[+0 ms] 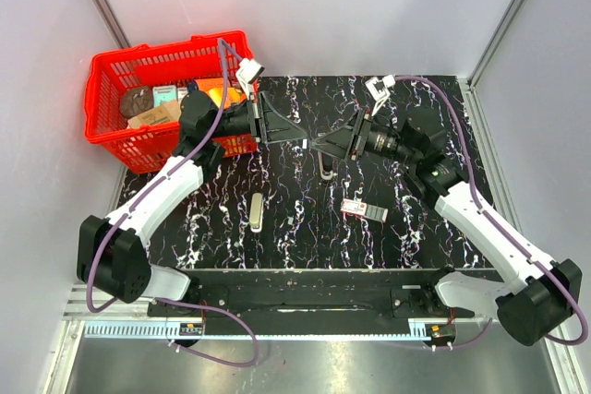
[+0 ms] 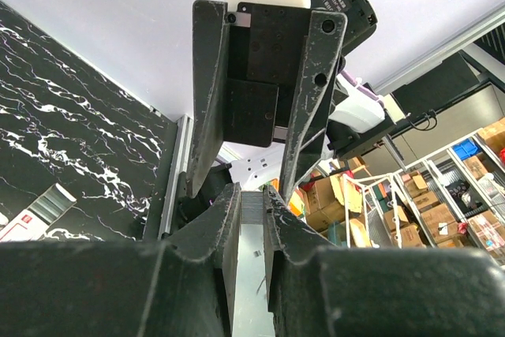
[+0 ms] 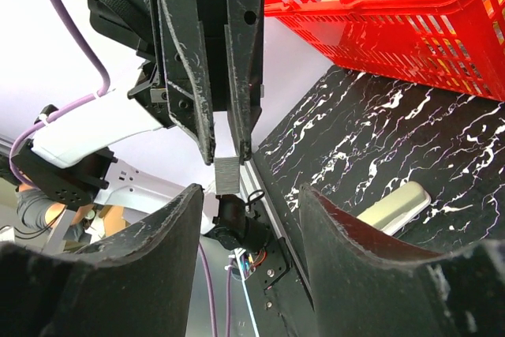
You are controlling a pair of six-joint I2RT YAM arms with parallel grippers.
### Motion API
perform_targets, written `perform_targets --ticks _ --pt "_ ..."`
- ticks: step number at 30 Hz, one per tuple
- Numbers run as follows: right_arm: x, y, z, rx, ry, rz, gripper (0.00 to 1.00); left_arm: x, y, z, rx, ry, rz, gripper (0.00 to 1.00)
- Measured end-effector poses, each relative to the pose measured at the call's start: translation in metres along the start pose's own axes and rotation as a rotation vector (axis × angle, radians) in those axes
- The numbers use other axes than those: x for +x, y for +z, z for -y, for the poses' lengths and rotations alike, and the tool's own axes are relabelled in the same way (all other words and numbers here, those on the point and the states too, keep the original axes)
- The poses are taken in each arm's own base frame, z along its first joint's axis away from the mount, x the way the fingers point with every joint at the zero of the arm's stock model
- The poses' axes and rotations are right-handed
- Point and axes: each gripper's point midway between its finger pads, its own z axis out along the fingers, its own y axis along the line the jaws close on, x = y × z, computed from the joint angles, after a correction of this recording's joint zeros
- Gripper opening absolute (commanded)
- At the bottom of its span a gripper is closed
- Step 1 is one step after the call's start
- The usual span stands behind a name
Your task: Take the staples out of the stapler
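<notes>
Overhead, we see the two arms meet nose to nose above the middle of the black, white-veined table (image 1: 305, 248). The left gripper (image 1: 300, 135) has its fingers pressed together on a small grey strip (image 3: 227, 174), ribbed like a row of staples. It pinches the strip by one end, and the other end sticks out past the fingertips. The right gripper (image 1: 323, 144) faces it with its fingers spread, one on each side of that strip. We cannot make out any contact between them and it.

The stapler (image 1: 256, 210), a cream-beige bar, lies flat on the table nearer the arm bases and left of centre, well apart from both grippers. A small red-and-white box (image 1: 355, 208) lies to its right, with a little grey piece just beside it. Any print on the box is too small for us to read. At the far left corner stands a red basket (image 1: 152, 147) of packets and cartons. We can see labels on them but cannot read a brand.
</notes>
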Motion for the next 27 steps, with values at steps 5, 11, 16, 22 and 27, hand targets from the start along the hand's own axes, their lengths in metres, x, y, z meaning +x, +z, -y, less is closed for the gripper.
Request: perform_targets --ticks 5,11,16,22,27 --pt "0.002 0.003 0.003 0.002 0.007 -0.008 0.51 -0.001 0.0 0.0 0.002 0.003 0.004 0.0" --pt "0.003 0.009 0.003 -0.014 0.003 -0.008 0.47 -0.001 0.0 0.001 0.004 0.009 0.005 0.0" --pt "0.005 0.014 0.002 -0.026 0.002 -0.013 0.47 -0.001 -0.001 -0.001 0.0 0.011 0.006 0.0" --pt "0.008 0.015 -0.001 -0.034 0.002 -0.021 0.49 0.001 0.0 -0.005 -0.015 0.003 0.004 0.0" --pt "0.007 0.013 -0.003 -0.03 -0.006 -0.013 0.49 0.002 0.0 -0.009 -0.026 0.003 0.002 0.0"
